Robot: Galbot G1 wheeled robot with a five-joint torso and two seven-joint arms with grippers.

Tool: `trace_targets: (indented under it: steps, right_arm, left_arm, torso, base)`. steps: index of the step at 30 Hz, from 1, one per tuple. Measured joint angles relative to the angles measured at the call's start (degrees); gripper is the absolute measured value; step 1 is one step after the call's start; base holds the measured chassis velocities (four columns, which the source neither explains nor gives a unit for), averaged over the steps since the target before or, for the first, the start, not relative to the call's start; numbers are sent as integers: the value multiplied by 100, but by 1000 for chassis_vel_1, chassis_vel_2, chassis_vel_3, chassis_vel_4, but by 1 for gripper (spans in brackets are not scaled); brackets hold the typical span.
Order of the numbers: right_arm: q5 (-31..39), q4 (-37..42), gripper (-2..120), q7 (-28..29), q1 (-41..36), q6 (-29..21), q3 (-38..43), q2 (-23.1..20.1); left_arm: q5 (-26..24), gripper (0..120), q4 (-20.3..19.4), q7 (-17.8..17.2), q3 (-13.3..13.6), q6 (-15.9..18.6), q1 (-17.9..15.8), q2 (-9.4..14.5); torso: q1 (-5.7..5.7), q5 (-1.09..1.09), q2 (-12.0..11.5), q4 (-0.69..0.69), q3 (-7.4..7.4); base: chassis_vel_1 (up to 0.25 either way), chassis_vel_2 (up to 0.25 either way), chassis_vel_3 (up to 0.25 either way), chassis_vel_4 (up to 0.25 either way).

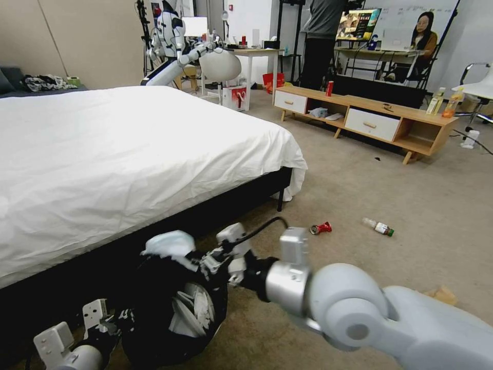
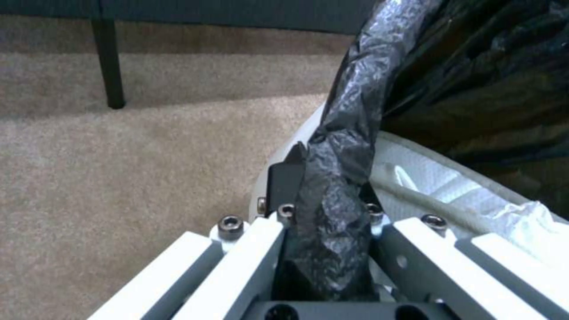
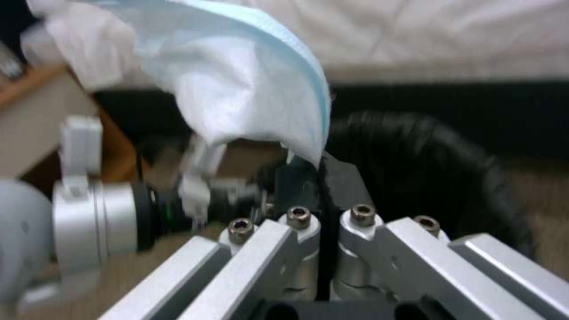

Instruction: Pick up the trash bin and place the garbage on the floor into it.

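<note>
1. Black bag-lined bin (image 1: 174,308) sits low at 7 o'clock in the head view, beside the bed (image 1: 128,164); the left gripper (image 2: 323,209) has its jaws clamped on the rim.
2. The right gripper (image 3: 323,178) holds a white face mask (image 1: 169,244) in closed jaws, right over the bin mouth.
3. Crushed can (image 1: 320,228) and small bottle (image 1: 378,226) lie on the floor at 2 o'clock from the bin, nearer the right arm.

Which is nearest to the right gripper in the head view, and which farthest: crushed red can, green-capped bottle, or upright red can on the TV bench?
From the right gripper, holding a white face mask over the trash bin:
1. Crushed red can, on the carpet just beyond the bed's corner.
2. Green-capped bottle, farther right on the carpet.
3. Upright red can, on the bench across the room.
</note>
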Motion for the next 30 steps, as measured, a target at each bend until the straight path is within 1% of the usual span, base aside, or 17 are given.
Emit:
trace_targets:
  steps: [2,9,10,11,13,16,19,23,30]
  right_arm:
    - [78,-80,0,197,45,-177,-212,144]
    - [127,-207,0,397,27,-381,-453,329]
    - [132,-262,0,530,-11,-489,-527,399]
    - [132,-262,0,530,-11,-489,-527,399]
    - [208,-352,0,917,-80,-773,-640,503]
    - [246,-378,0,1029,-102,-869,-663,531]
    - [275,-460,0,1257,-155,-1020,-696,572]
    - [307,-519,0,1418,-197,-1167,-691,543]
    - [320,-573,0,1547,-286,-1318,-630,484]
  left_arm:
    - [21,2,-11,10,1,0,-1,-37]
    - [45,2,-19,28,-13,-1,1,-66]
    - [48,2,-26,32,-24,-1,1,-75]
    - [48,2,-26,32,-24,-1,1,-75]
    - [53,2,-28,36,-36,-2,1,-99]
    - [56,2,-29,38,-38,-2,1,-111]
    - [66,2,-29,43,-39,-2,0,-133]
    - [84,2,-33,64,-39,-2,3,-147]
    - [88,2,-38,78,-44,-2,13,-152]
  torso:
    - [0,1,0,0,0]
    - [0,0,0,3,0]
    - [0,1,0,2,0]
    - [0,1,0,2,0]
    - [0,1,0,2,0]
    - [0,1,0,2,0]
    - [0,1,0,2,0]
    - [0,1,0,2,0]
    - [0,1,0,1,-1]
  base:
    - [0,0,0,0]
    - [0,0,0,0]
    - [0,0,0,0]
    - [0,0,0,0]
    - [0,0,0,0]
    - [0,0,0,0]
    - [0,0,0,0]
    - [0,0,0,0]
    - [0,0,0,0]
